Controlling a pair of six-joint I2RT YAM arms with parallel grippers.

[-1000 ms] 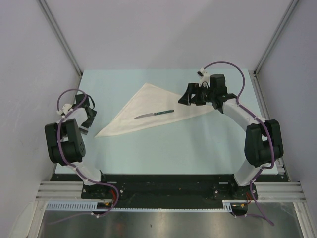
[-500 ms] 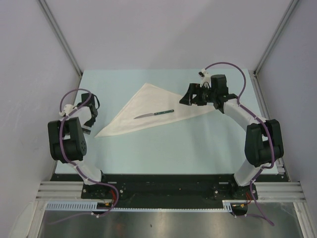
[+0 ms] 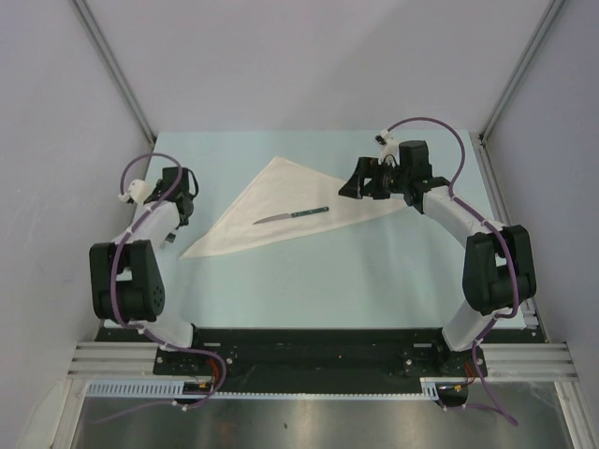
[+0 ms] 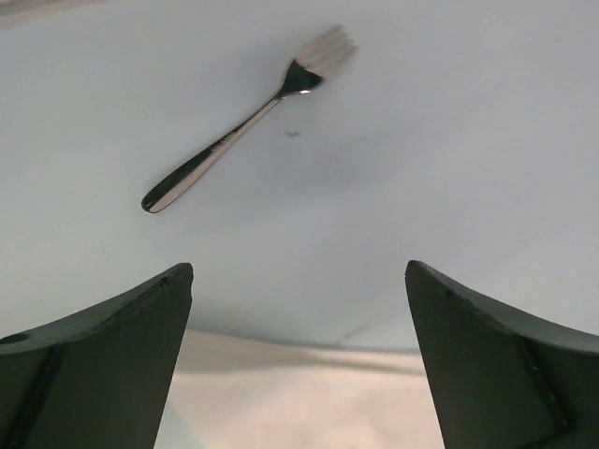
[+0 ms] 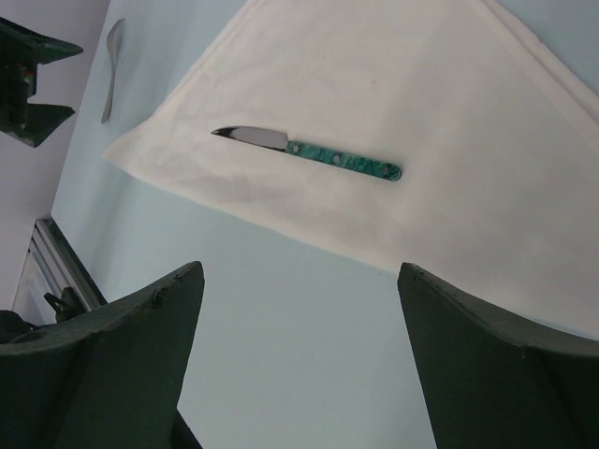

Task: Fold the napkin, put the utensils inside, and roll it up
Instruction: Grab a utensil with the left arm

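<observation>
Napkin (image 3: 281,192) lies folded into a long flat triangle in the middle of the top view, on the pale blue-green table (image 3: 328,281). Its narrow tips reach toward the lower left and the right of the frame. The knife (image 3: 291,216) rests on top of the cloth near its lower edge, lying almost level across the picture, with the blade to the left and the teal handle to the right.

The right gripper (image 3: 354,187) hangs at the napkin's right end in the top view. In the right wrist view its dark fingers (image 5: 122,365) stand wide apart at the bottom corners and hold nothing. Beyond them the napkin (image 5: 421,94) fills the upper right of that frame, and the knife (image 5: 318,156) lies on it.

The left gripper (image 3: 176,201) sits at the left of the top view, just beside the napkin's lower-left tip. In the left wrist view its fingers (image 4: 94,365) are also spread wide and empty. Above them, a silver fork (image 4: 234,136) lies on the bare table in the upper left of that frame, tines toward the top and handle slanting down to the left. The fork (image 5: 110,65) also shows small in the upper left of the right wrist view, off the cloth and near the left gripper (image 5: 33,84).
</observation>
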